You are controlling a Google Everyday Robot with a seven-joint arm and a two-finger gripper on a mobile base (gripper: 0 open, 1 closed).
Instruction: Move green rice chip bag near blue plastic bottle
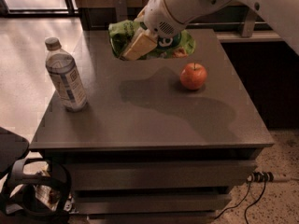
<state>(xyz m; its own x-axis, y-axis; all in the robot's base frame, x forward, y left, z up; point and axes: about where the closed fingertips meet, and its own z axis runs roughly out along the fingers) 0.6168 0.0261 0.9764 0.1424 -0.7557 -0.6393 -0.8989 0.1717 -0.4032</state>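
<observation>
Camera view: claw point(134, 49) over table point(140, 115) grips wrinkly green rice chip bag point(181, 43).

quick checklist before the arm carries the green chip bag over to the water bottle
1. Gripper shut on the wrinkly green foil rice chip bag: ok
2. Bag held above the grey table, over its far side: ok
3. Clear plastic water bottle with blue-white label upright at left: ok
4. Tabletop between bag and bottle free: ok
5. Round red apple to the right, off the path: ok
6. Bag near bottle: not ok
</observation>
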